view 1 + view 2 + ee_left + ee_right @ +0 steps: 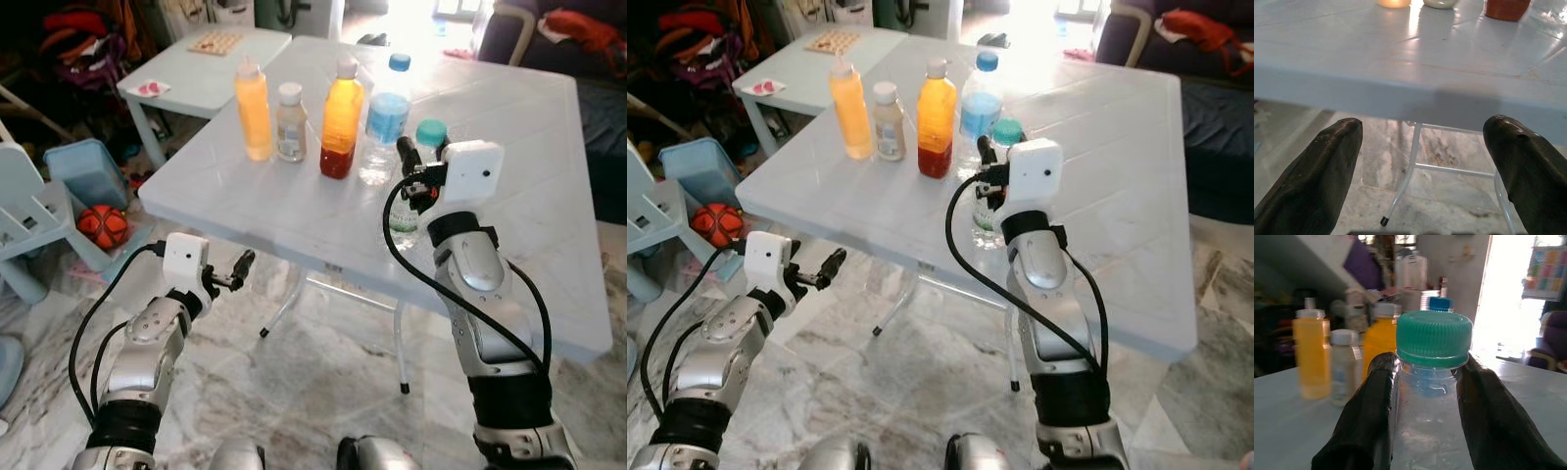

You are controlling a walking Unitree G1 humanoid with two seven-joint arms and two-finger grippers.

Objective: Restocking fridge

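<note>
The white surface [509,176] stood on thin metal legs over a marble floor [323,392]. A smaller table [201,73] stood beyond the left tool, with a blue bin [83,166] and an orange ball [102,225] on the floor farther out to that side.

The right tool [1425,401] was raised over the surface, its two black fingers [1369,416] pressed against the neck of a clear bottle [1425,431] with a green cap [1434,338], one on each side just under the cap. The bottle was held upright just above the surface, near its front edge.

Beyond the right tool stood a row of four more: a blue-capped bottle [385,122] closest behind it, then an orange-and-red bottle [341,122], a small pale bottle [290,124] and a yellow bottle [254,113] farthest to the left.

The left tool [238,266] hung just off the surface's front edge, fingers [1317,181] wide apart and holding nothing, pointed at the surface's edge and legs.
</note>
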